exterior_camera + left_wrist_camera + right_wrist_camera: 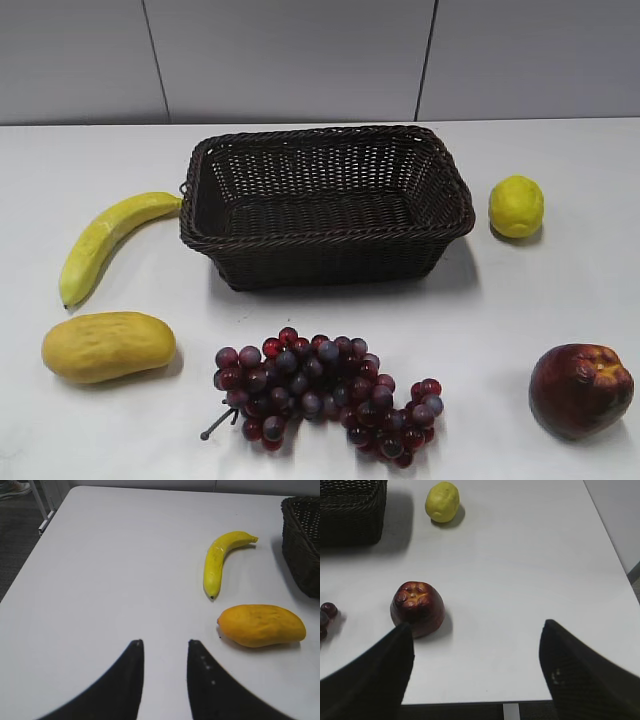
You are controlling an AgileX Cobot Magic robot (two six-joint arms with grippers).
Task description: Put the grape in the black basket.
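The grape [325, 392], a bunch of dark red and purple grapes with a thin stem, lies on the white table in front of the black basket [325, 243]. A few of its grapes show at the left edge of the right wrist view [326, 617]. The basket is empty; its corners show in the left wrist view [302, 545] and right wrist view [352, 512]. My left gripper [165, 641] is open and empty over bare table, left of the mango. My right gripper [476, 625] is wide open and empty near the table's front edge, by the apple. Neither gripper shows in the exterior view.
A banana [105, 240] and a mango [108, 346] lie left of the basket. A lemon [516, 206] sits to its right. A dark red apple [580, 389] sits at front right. The table's front edge [500, 700] is close under my right gripper.
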